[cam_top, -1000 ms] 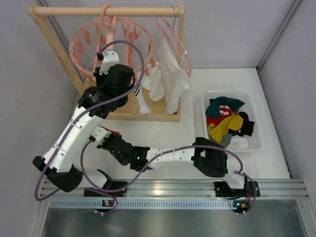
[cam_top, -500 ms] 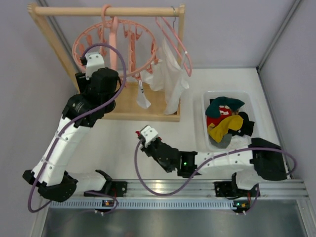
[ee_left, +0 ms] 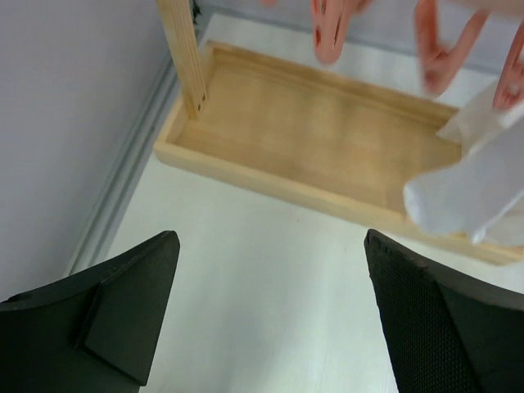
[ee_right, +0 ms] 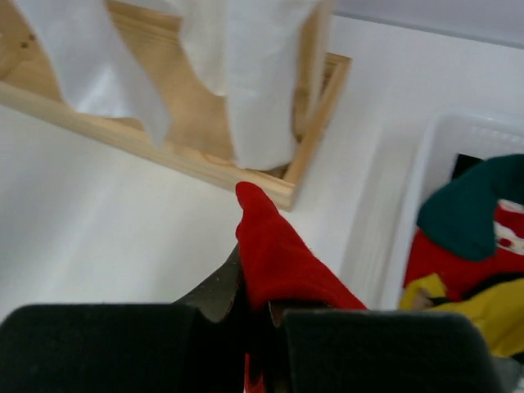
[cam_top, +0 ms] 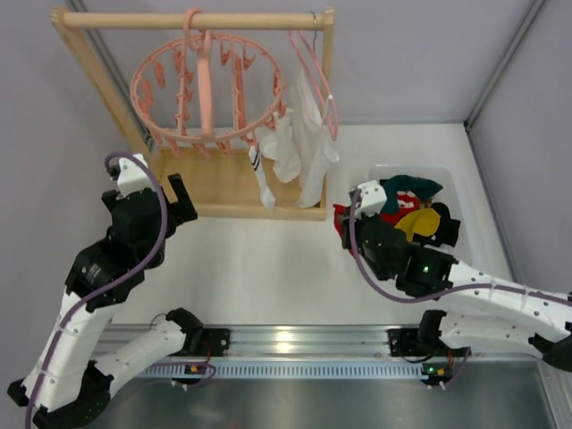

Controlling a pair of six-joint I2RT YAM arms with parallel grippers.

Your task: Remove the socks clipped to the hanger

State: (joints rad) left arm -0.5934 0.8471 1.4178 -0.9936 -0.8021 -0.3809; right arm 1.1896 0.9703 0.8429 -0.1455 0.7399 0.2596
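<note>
**One more off the ring, several left to pull**

Had the red sock (ee_right: 274, 254) clamped tight in the right claw (ee_right: 258, 315), moving fast just beside the left wall of the bin (ee_right: 405, 213) and not dropped in yet. Was way over on the left side a second ago, so swung clear across with it. Pulled the left claw (ee_left: 270, 327) back off the hanger (cam_top: 206, 89) too. Was well above the table by the base of the wooden rack (cam_top: 223, 183), jaws wide apart, holding nothing.

Looked like the drop was the only bit left for this one, onto the pile of socks (cam_top: 411, 210) already in there. Not finished though: spotted white socks (cam_top: 286, 152) and a striped sock (cam_top: 259, 179) hanging at the ring's right side.

Worked over a plain white table (cam_top: 268, 259), with grey walls (cam_top: 420, 54) around and a metal rail (cam_top: 295, 340) along the near edge.
</note>
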